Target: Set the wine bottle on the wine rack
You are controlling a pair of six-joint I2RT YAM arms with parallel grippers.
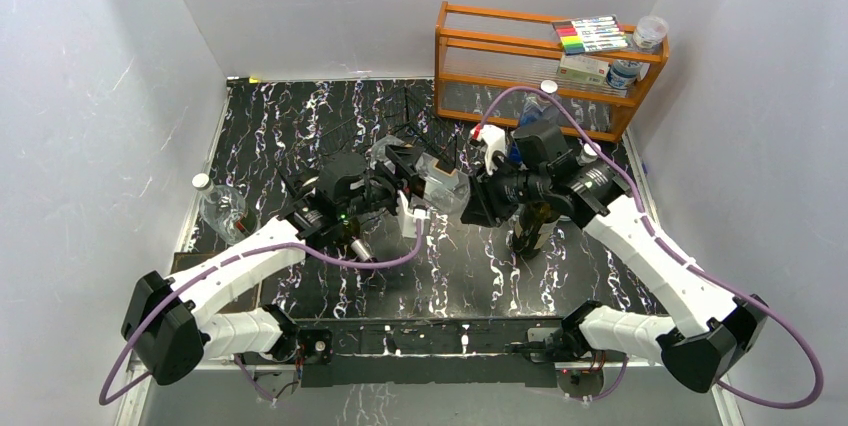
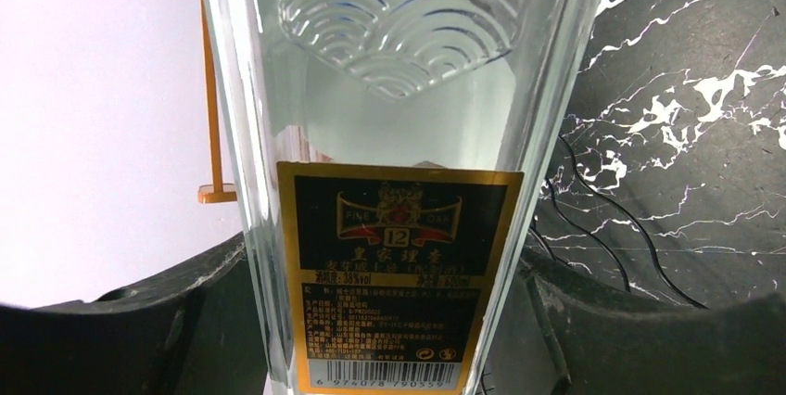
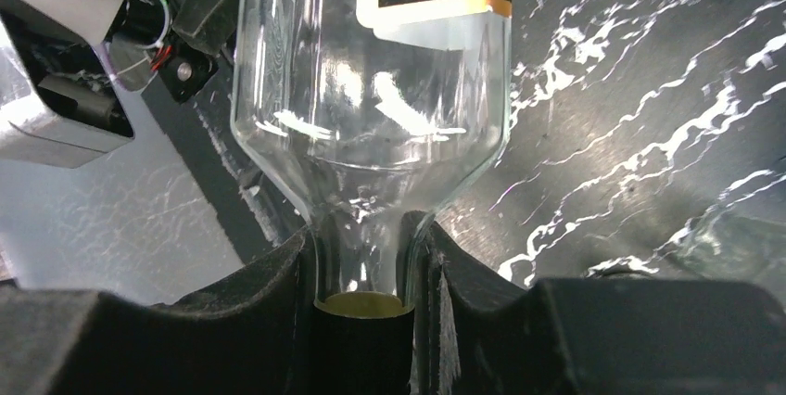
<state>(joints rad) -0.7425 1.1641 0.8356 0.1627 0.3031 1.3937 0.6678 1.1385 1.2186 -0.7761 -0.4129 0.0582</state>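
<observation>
The wine bottle [image 1: 441, 186] is clear glass with a black and gold label and hangs above the middle of the table between both arms. In the left wrist view the wine bottle [image 2: 389, 117] fills the frame, and my left gripper [image 2: 380, 339] is opening around its body, with fingers [image 2: 139, 339] on both sides. My right gripper [image 3: 363, 312] is shut on the narrow neck of the wine bottle [image 3: 371, 117]. The wine rack [image 1: 412, 129] shows only as thin black wires just behind the bottle, hard to make out against the dark marbled table. Its wires [image 2: 602, 219] also run past the bottle on the right.
An orange wooden shelf unit [image 1: 540, 56] with markers and small jars stands at the back right. A clear plastic bottle [image 1: 222, 208] lies at the table's left edge. A dark bottle [image 1: 530, 226] stands under my right arm. White walls close in the table.
</observation>
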